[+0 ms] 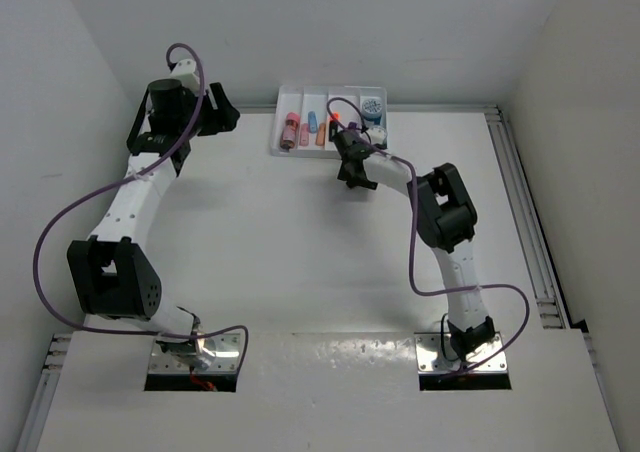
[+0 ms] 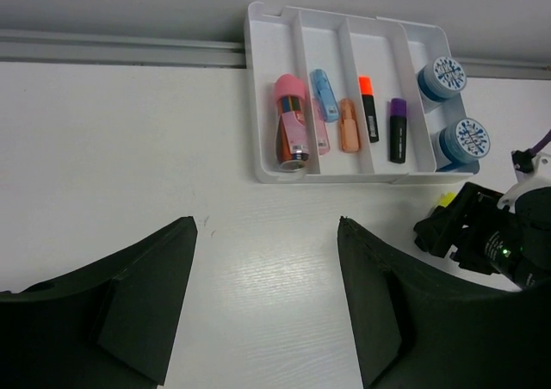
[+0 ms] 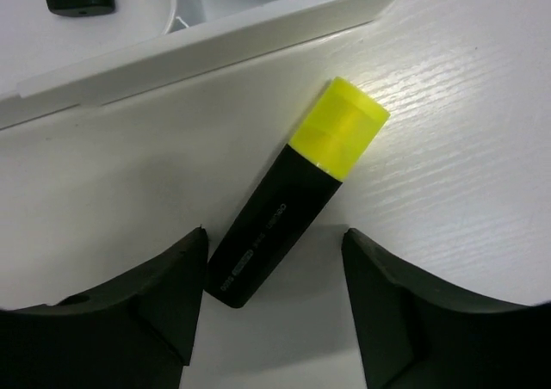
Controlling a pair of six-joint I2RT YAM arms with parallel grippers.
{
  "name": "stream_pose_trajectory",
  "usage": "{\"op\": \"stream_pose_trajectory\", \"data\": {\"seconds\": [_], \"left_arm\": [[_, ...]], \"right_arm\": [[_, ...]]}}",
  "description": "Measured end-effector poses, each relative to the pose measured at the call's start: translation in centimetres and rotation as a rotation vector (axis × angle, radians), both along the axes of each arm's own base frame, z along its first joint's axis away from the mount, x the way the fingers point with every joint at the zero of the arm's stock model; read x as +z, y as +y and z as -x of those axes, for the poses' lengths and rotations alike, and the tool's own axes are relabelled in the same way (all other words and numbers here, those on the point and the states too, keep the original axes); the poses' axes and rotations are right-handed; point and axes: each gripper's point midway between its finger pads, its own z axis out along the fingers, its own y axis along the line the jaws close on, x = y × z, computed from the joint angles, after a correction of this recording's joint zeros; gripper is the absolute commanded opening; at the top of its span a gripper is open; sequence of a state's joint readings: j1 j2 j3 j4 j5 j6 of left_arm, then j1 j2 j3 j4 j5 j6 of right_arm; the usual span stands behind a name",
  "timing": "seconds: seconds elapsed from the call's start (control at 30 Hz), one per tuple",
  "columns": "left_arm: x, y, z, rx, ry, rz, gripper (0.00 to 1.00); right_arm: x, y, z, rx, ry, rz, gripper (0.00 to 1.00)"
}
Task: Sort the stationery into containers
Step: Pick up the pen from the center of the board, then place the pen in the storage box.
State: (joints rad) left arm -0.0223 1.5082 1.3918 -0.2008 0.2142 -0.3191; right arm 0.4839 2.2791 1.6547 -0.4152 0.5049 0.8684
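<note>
A black highlighter with a yellow cap (image 3: 284, 208) lies flat on the table just in front of the white four-compartment tray (image 3: 215, 49). My right gripper (image 3: 275, 234) is open, its fingers on either side of the highlighter's black end, not closed on it. In the left wrist view the tray (image 2: 269, 175) holds a pink stick (image 2: 291, 122), a blue eraser (image 2: 325, 95), a peach stick (image 2: 348, 126), orange (image 2: 368, 108) and purple (image 2: 397, 131) highlighters and two blue round pieces (image 2: 465, 139). My left gripper (image 2: 267, 225) is open and empty, short of the tray.
From above, the tray (image 1: 283, 150) sits at the table's far edge by the back wall. My right gripper (image 1: 352, 150) is down at the table just in front of its near edge and my left gripper (image 1: 225, 115) is to the tray's left. A rail (image 1: 525, 232) runs along the right side.
</note>
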Motion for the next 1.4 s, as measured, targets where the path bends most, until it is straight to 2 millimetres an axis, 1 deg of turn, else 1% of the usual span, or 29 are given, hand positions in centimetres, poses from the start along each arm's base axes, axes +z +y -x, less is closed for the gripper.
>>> {"op": "stream_pose_trajectory", "data": {"seconds": [0.1, 0.13, 0.23, 0.3, 0.37, 0.43, 0.47, 0.57, 0.63, 0.77, 0.83, 0.93, 1.0, 1.03, 1.13, 1.2, 1.23, 1.27, 1.33, 1.37, 1.4], "left_arm": [[0.0, 0.4, 0.0, 0.007, -0.001, -0.004, 0.73], [-0.1, 0.5, 0.0, 0.008, 0.001, -0.004, 0.73], [-0.4, 0.5, 0.0, 0.008, 0.007, -0.007, 0.73], [-0.8, 0.5, 0.1, 0.004, 0.015, -0.007, 0.73], [-1.2, 0.5, 0.2, 0.003, 0.024, -0.009, 0.73], [-1.5, 0.5, 0.3, 0.002, 0.031, -0.01, 0.73], [-1.6, 0.5, 0.3, 0.002, 0.032, -0.009, 0.73], [-1.7, 0.5, 0.3, 0.001, 0.033, -0.009, 0.73], [-1.9, 0.5, 0.4, 0.001, 0.038, -0.009, 0.73], [-3.2, 0.4, 0.9, 0.0, 0.064, -0.009, 0.73], [-3.8, 0.4, 1.3, -0.001, 0.076, -0.009, 0.73], [-4.0, 0.4, 1.8, -0.001, 0.081, -0.009, 0.73], [-4.0, 0.4, 2.1, -0.001, 0.077, -0.01, 0.73], [-4.0, 0.4, 2.2, 0.0, 0.076, -0.01, 0.73], [-4.3, 0.4, 2.6, 0.001, 0.08, -0.011, 0.73], [-4.8, 0.4, 2.7, 0.002, 0.087, -0.01, 0.73], [-5.1, 0.4, 2.8, 0.002, 0.091, -0.01, 0.73], [-5.6, 0.4, 2.9, 0.002, 0.101, -0.009, 0.73], [-6.3, 0.4, 3.2, 0.004, 0.118, -0.004, 0.73], [-6.5, 0.4, 3.2, 0.003, 0.125, -0.004, 0.72], [-6.7, 0.3, 3.3, 0.001, 0.129, -0.004, 0.73]], "right_arm": [[0.0, -0.7, 0.0, -0.01, -0.006, -0.009, 0.5], [0.1, -0.9, 0.1, -0.012, -0.005, -0.014, 0.45], [0.0, -1.8, 0.6, -0.023, 0.002, -0.023, 0.36], [0.0, -2.3, 1.0, -0.028, 0.009, -0.029, 0.34], [0.0, -2.8, 1.8, -0.032, 0.024, -0.036, 0.31], [-0.1, -3.2, 2.7, -0.038, 0.042, -0.049, 0.24], [-0.1, -3.4, 3.3, -0.041, 0.052, -0.056, 0.17], [-0.1, -3.9, 5.2, -0.039, 0.088, -0.072, 0.03], [-0.1, -4.1, 6.3, -0.029, 0.107, -0.077, 0.0], [0.1, -4.1, 8.2, 0.04, 0.156, -0.063, 0.0], [0.5, -3.4, 8.7, 0.109, 0.164, -0.051, 0.0], [2.4, -1.3, 8.6, 0.246, 0.132, -0.051, 0.0], [4.4, 0.6, 7.4, 0.336, 0.08, -0.07, 0.0], [5.8, 1.7, 6.5, 0.375, 0.041, -0.082, 0.0], [10.5, 4.0, 2.6, 0.443, -0.102, -0.114, 0.0], [13.3, 4.9, -0.3, 0.46, -0.201, -0.128, 0.0], [14.7, 5.4, -2.2, 0.468, -0.262, -0.134, 0.0], [15.5, 5.6, -3.6, 0.478, -0.305, -0.133, 0.0], [16.1, 5.8, -5.9, 0.503, -0.376, -0.117, 0.0], [15.8, 5.8, -7.0, 0.516, -0.402, -0.105, 0.0], [15.1, 5.7, -7.7, 0.526, -0.412, -0.094, 0.0]]}}
